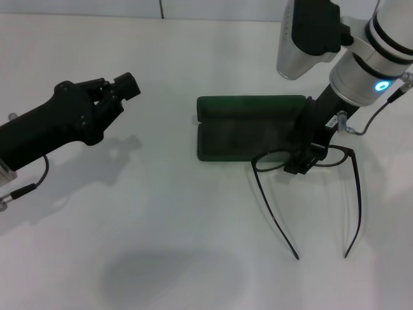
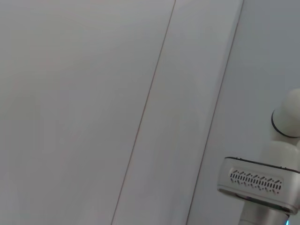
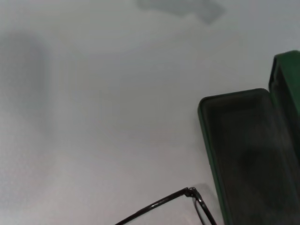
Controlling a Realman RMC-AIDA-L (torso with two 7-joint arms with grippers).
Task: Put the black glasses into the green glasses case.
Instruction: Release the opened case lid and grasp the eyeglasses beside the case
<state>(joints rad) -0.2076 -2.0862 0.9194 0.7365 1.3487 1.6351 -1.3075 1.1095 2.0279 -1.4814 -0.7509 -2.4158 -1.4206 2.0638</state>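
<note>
The green glasses case (image 1: 248, 132) lies open on the white table (image 1: 174, 213), lid toward the back; its dark inside also shows in the right wrist view (image 3: 248, 154). The black glasses (image 1: 274, 214) sit at the case's front right corner, temple arms unfolded and pointing toward the front edge. One hinge and arm show in the right wrist view (image 3: 159, 204). My right gripper (image 1: 302, 163) reaches down over the case's right end and is part open around the middle of the glasses' front frame. My left gripper (image 1: 121, 89) hovers idle at the left, apart from both.
The left wrist view shows only a pale wall and part of my right arm (image 2: 262, 183). A broad shadow (image 1: 174, 278) lies on the table near the front.
</note>
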